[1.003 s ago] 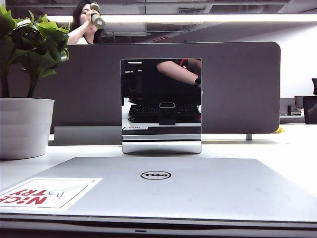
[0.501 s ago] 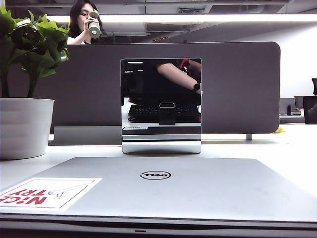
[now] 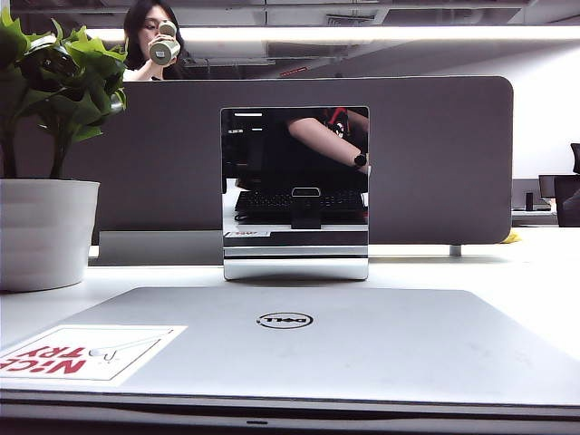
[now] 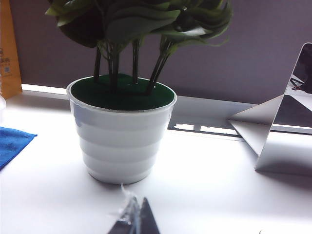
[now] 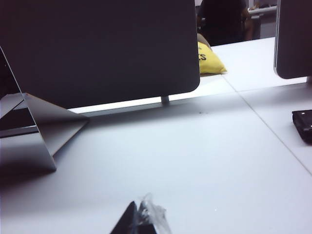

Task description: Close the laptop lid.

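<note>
Lying shut on the white table (image 3: 507, 272), the laptop lid (image 3: 362, 349); left pincer (image 4: 134, 219) and right pincer (image 5: 139, 219) both shut.

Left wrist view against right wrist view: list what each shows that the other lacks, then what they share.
Only the left wrist view shows the white pot with its green plant, a blue cloth and the left gripper, a dark tip at the picture's edge. Only the right wrist view shows a yellow bag, a black object on the table and the right gripper. Both show the mirror, the grey partition board and the white table. Neither shows the laptop lid, which lies flat.
</note>
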You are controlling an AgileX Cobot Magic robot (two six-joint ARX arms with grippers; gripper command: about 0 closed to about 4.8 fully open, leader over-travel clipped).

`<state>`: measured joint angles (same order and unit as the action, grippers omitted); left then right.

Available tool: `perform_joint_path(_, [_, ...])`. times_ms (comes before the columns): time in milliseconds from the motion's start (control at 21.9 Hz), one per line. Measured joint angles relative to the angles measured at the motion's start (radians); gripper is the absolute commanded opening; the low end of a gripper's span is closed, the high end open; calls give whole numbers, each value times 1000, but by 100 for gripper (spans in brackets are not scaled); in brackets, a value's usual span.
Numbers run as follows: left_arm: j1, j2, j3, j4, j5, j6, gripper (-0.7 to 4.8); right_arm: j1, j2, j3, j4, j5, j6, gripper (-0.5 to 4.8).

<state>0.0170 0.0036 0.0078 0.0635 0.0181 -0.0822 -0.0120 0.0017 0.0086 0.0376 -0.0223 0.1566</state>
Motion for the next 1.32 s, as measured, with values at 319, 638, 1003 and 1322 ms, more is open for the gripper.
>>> perform_joint_path(319, [0,0,0,0,0,0,-5,3,0,0,-2,0,0,-1])
perform_joint_path(638, [0,0,0,0,0,0,-5,6,0,0,3,0,0,-1])
perform_joint_path(1003, [0,0,0,0,0,0,-5,6,0,0,3,-6,-42,-1])
perform_joint_path(1322, [0,0,0,0,0,0,-5,6,0,0,29,-7,-38,-1])
